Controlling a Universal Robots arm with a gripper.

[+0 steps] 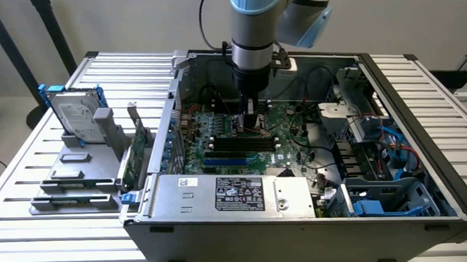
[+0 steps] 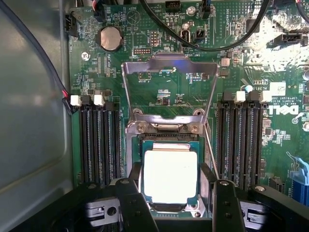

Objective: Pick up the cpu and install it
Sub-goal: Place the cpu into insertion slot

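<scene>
cpu: the cpu [image 2: 170, 175] is low over the socket [image 2: 159, 209] on the motherboard [image 2: 145, 29]; can't tell if it is seated.
fingers: the fingers [image 2: 135, 203] are clamped on two opposite edges of the chip; the gripper [image 1: 253, 122] is down inside the open case [image 1: 421, 159].
risk 1: a chip that is tilted or off-square to the socket could bend the contacts.
risk 2: the load plate [image 2: 169, 62] stands open just behind and could drop on the chip or fingers.
risk 3: the fingers sit close to the memory slots [image 2: 99, 140], so a sideways slip could knock them.
risk 4: a black cable [image 2: 212, 46] runs near the arm and could snag.
writing: "DELL" [image 2: 293, 116] is printed on the board; the power supply [image 1: 236, 195] stickers and hard drive [image 1: 76, 116] label are unreadable.
</scene>
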